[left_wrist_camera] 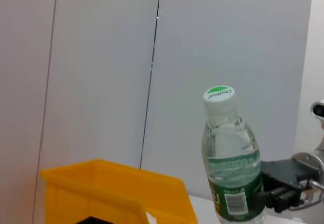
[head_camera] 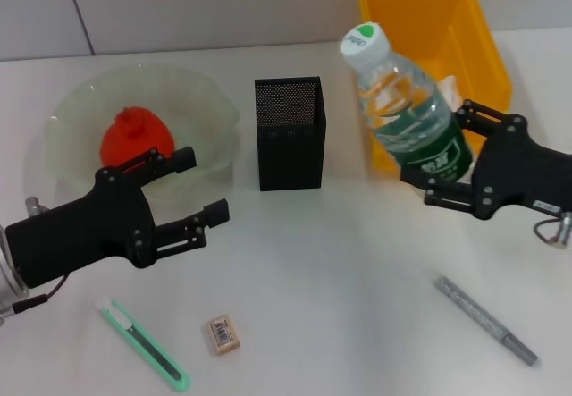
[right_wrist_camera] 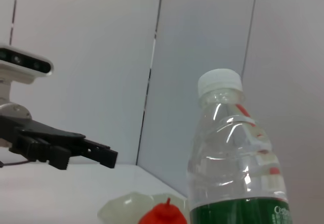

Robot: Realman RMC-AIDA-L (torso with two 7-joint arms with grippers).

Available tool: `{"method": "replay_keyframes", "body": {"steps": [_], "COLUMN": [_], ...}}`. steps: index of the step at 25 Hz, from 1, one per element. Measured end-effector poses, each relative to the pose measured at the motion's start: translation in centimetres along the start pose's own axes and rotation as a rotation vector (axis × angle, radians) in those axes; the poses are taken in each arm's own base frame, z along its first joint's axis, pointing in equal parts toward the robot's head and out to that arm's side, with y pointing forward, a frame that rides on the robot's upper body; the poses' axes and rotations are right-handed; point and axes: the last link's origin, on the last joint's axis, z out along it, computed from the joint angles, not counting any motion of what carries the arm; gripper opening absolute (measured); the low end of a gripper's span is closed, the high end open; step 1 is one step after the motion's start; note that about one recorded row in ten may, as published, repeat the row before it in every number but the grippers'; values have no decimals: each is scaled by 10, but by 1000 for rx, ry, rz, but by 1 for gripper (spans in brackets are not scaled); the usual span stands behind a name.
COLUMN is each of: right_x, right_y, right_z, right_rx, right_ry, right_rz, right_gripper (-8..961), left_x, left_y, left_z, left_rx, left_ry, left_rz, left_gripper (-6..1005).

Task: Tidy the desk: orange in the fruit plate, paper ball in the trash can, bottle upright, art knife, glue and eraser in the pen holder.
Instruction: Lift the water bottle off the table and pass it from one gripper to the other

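Observation:
My right gripper (head_camera: pixel 444 155) is shut on the green label of the bottle (head_camera: pixel 404 101), which stands nearly upright in front of the trash can (head_camera: pixel 438 25). A white crumpled bit (head_camera: pixel 450 85) inside the bin looks like the paper ball. The orange (head_camera: pixel 132 139) lies in the fruit plate (head_camera: pixel 80 101). Beside that plate my left gripper (head_camera: pixel 201 186) hovers open and holds nothing. On the table near me lie the art knife (head_camera: pixel 143 342), the eraser (head_camera: pixel 222 334) and, to the right, the glue (head_camera: pixel 487 320). The pen holder (head_camera: pixel 289 132) stands at the middle.
The left wrist view shows the bottle (left_wrist_camera: pixel 230 168), the right gripper (left_wrist_camera: pixel 283 191) and the yellow trash can (left_wrist_camera: pixel 116 193) against a grey wall. In the right wrist view are the bottle (right_wrist_camera: pixel 238 158), the left gripper (right_wrist_camera: pixel 96 153) and the orange (right_wrist_camera: pixel 164 215).

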Motion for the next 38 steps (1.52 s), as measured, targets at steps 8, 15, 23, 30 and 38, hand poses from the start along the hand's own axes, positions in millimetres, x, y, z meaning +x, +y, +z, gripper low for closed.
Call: {"method": "replay_keyframes", "body": {"steps": [8,15,23,30,38], "right_x": [5,5,4,7,7], "right_y": [10,16,19,22,24], "right_z": [24,42,54,68,75], "right_rx": [-40,-76,-103,-129,-145], "right_ry": [-45,-60,-71,-51,-42], "right_rz": [6,9,11,-2,-4], "right_gripper": [763,763,763,763,763], "left_x": [3,6,14,17,21], "left_y": [-2,-3,-5,-4,-7], "left_z": [0,2,4,11,17], "left_rx": [20,27,30,5,8], "left_ry": [35,66,114,150,189], "left_rz": [4,-7,-10,-33,-59], "left_gripper": [840,841,841,841,841]}}
